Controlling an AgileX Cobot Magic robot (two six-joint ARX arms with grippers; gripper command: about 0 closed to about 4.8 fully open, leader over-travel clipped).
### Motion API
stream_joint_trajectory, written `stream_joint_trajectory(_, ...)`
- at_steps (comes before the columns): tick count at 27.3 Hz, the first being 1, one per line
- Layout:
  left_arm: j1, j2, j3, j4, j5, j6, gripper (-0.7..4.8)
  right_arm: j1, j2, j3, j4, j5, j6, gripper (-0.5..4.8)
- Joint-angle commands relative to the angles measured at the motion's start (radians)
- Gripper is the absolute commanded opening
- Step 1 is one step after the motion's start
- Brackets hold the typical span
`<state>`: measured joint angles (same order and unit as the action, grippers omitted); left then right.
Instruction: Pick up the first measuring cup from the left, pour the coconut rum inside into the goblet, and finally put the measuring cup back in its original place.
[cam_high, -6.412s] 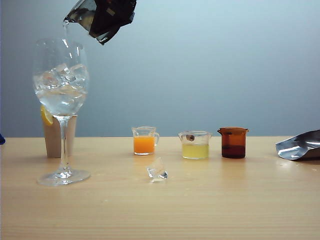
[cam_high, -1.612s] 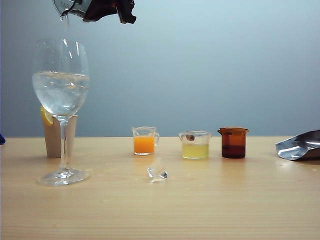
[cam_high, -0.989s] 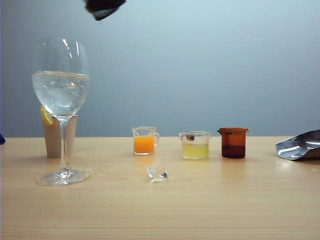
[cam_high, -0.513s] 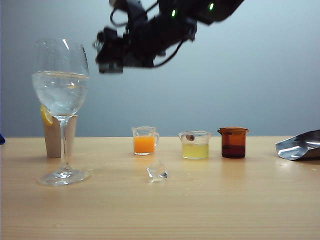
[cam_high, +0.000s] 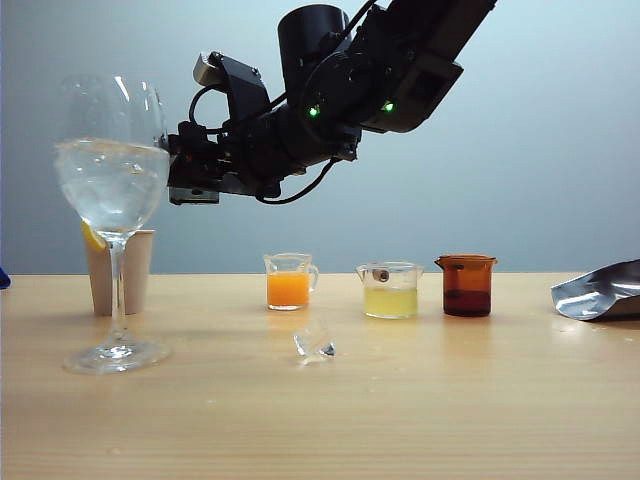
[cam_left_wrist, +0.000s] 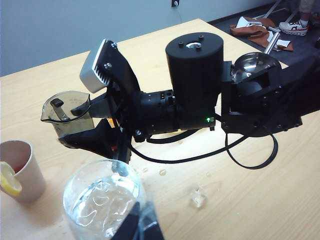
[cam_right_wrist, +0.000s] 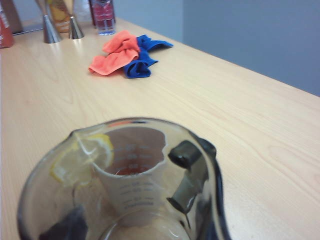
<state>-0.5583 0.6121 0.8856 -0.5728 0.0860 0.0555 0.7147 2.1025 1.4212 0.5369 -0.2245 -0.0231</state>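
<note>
Measuring cup (cam_left_wrist: 67, 114), right tool (cam_left_wrist: 82, 131), wooden table (cam_high: 450, 400)

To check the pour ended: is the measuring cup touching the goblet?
Apart. The left wrist view shows table between the measuring cup, in the right gripper, and the goblet.

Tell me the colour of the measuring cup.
Smoky dark grey, translucent measuring cup; clearest in the left wrist view.

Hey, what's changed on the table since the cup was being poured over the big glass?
The right pincer, shut on the measuring cup, has swung down from above the goblet and now holds the cup upright beside it. The goblet has shifted slightly left, its level higher than at first. The three cups, the ice cube and the paper cup stayed put.
</note>
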Motion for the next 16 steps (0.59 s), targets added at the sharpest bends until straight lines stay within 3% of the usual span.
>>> stream_joint_trajectory(1, 0.000, -0.002, 0.005, 0.002, 0.001, 0.005, -0.06, 0.005, -0.007, -0.037, 0.087, 0.006, 0.008, 0.13)
stream_joint_trajectory(16, 0.000, -0.002, 0.005, -0.002, 0.000, 0.005, -0.06, 0.085, 0.082, -0.115, 0.259, 0.171, 0.031, 0.13)
